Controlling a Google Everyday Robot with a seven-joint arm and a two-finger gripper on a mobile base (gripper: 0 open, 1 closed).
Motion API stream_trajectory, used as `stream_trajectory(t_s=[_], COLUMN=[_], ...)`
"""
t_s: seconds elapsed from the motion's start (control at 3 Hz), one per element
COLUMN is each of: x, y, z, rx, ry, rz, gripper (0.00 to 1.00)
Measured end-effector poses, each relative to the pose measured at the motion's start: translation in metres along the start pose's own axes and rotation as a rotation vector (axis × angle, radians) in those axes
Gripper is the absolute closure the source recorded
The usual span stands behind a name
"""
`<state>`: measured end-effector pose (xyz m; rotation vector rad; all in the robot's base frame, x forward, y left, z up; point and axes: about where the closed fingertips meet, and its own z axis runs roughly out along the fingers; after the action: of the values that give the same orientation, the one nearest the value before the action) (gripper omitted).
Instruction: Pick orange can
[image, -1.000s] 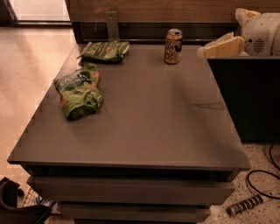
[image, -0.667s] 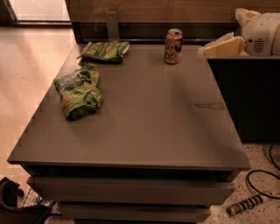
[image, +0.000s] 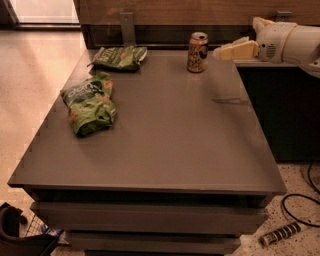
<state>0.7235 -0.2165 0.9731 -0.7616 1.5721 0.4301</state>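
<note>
The orange can (image: 197, 52) stands upright near the far edge of the grey table (image: 165, 135), right of centre. It has an orange-tan body with dark markings and a silver top rim. My gripper (image: 222, 52) reaches in from the right at the can's height, its cream fingertips a short gap to the right of the can and not touching it. The white arm (image: 292, 42) extends behind it to the right edge of the view.
Two green snack bags lie on the table: one (image: 90, 104) at the left, one (image: 120, 57) at the far left edge. A wood-panelled wall (image: 175, 12) runs behind the table. A dark cabinet (image: 280, 110) stands to the right. Cables (image: 300, 210) lie on the floor.
The gripper has moved slightly left toward the can. The can and bags have not moved.
</note>
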Motion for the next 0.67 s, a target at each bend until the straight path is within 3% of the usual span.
stream_trajectory(t_s=[0.33, 0.67], x=[0.016, 0.026], y=[-0.021, -0.026], z=[0.045, 0.072], rx=[-0.02, -0.044], ry=[-0.027, -0.034], rz=[0.051, 0.079], gripper=[0.0, 0.0])
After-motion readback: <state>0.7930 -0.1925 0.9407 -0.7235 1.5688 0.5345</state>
